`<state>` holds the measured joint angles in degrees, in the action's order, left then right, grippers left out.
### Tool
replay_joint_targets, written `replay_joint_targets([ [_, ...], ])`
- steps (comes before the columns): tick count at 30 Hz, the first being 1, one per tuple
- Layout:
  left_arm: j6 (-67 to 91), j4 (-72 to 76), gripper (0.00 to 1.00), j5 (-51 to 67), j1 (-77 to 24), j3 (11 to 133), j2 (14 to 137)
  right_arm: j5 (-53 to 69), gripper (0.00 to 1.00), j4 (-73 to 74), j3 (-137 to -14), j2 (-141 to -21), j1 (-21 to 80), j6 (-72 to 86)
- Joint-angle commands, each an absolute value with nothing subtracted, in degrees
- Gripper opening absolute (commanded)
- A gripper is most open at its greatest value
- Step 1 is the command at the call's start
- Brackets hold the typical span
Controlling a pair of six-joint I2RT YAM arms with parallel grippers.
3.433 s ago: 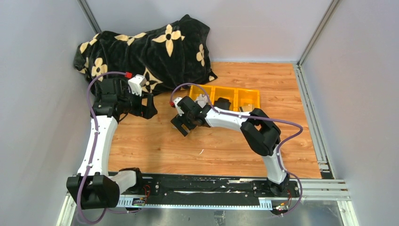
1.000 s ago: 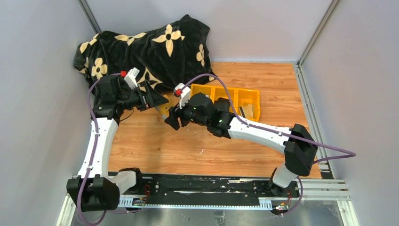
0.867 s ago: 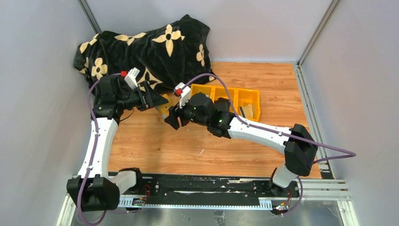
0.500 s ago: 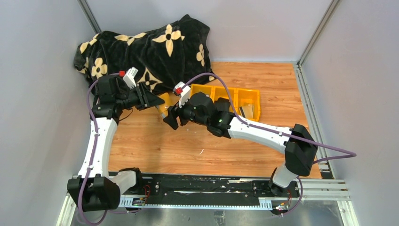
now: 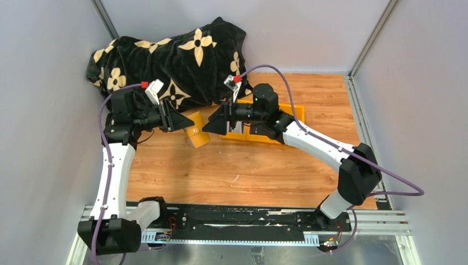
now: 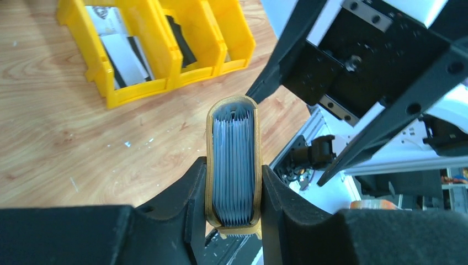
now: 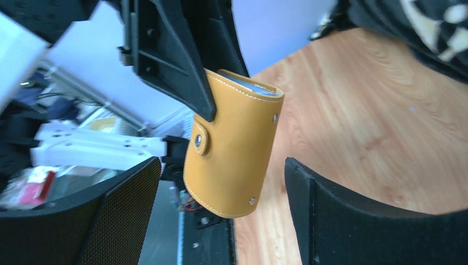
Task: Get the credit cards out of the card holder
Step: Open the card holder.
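Observation:
The card holder point(image 5: 197, 134), a mustard-tan snap wallet, hangs above the wooden table with my left gripper point(image 5: 186, 122) shut on it. In the left wrist view the card holder point(image 6: 232, 113) sits edge-up between my fingers point(image 6: 187, 199), and its grey pocket edges show. I cannot tell credit cards apart inside it. My right gripper point(image 5: 214, 126) faces it from the right, open. In the right wrist view the card holder point(image 7: 234, 152) hangs partly between my wide-spread fingers point(image 7: 118, 212), touching neither. A pale credit card point(image 6: 126, 55) with a dark stripe lies in the yellow bin point(image 6: 138, 91).
The yellow three-compartment bin point(image 5: 291, 113) stands behind my right wrist, partly hidden by the arm. A black blanket with cream flowers point(image 5: 171, 55) is heaped at the back left. Grey walls close in on both sides of the table.
My left gripper has shut on the card holder and keeps it. The right gripper has closed slightly, and its arm has swung back over the yellow bin.

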<state>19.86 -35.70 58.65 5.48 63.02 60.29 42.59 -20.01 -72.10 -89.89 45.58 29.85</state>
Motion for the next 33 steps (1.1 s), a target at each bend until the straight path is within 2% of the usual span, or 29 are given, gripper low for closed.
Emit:
replay_joint_targets([
  [1, 18.9, -34.64, 0.02, 66.31, 5.27, 65.08, 57.07, 56.8, 0.86, -29.2, -71.39, -90.37, 44.3, 38.83],
  [9, 23.79, -29.48, 0.0, 70.0, 5.27, 65.14, 54.85, 59.39, 0.86, -47.95, -67.62, -93.93, 44.42, 53.92],
  [17, 29.13, -24.5, 0.0, 70.14, 5.28, 65.57, 54.42, 59.16, 0.84, -50.41, -66.86, -95.78, 46.41, 56.14],
  [20, 29.97, -23.41, 0.0, 69.93, 5.27, 65.4, 54.0, 59.2, 0.73, -52.9, -66.63, -96.39, 46.49, 58.15],
  [22, 29.95, -23.48, 0.0, 69.61, 5.27, 65.08, 53.88, 59.13, 0.58, -53.97, -66.97, -96.78, 46.49, 59.67],
  [23, 29.88, -23.5, 0.02, 69.35, 5.27, 64.74, 53.73, 59.08, 0.49, -54.3, -67.23, -97.02, 46.49, 60.14],
  [24, 29.88, -23.56, 0.1, 69.04, 5.27, 64.48, 53.66, 59.11, 0.41, -54.27, -67.55, -97.1, 46.49, 60.26],
  [26, 29.91, -23.68, 0.34, 68.4, 5.27, 63.88, 53.61, 59.25, 0.26, -53.79, -68.19, -97.33, 46.49, 60.23],
  [27, 30.12, -23.61, 0.5, 68.24, 5.27, 63.62, 53.61, 59.36, 0.22, -53.34, -68.47, -97.46, 46.49, 60.02],
  [29, 30.5, -23.35, 0.66, 67.97, 5.27, 63.32, 53.6, 59.58, 0.19, -52.01, -69.06, -97.62, 46.49, 59.29],
  [33, 30.74, -23.14, 0.72, 67.76, 5.27, 62.74, 53.68, 60.11, 0.18, -49.79, -70.35, -98.35, 46.49, 58.03],
])
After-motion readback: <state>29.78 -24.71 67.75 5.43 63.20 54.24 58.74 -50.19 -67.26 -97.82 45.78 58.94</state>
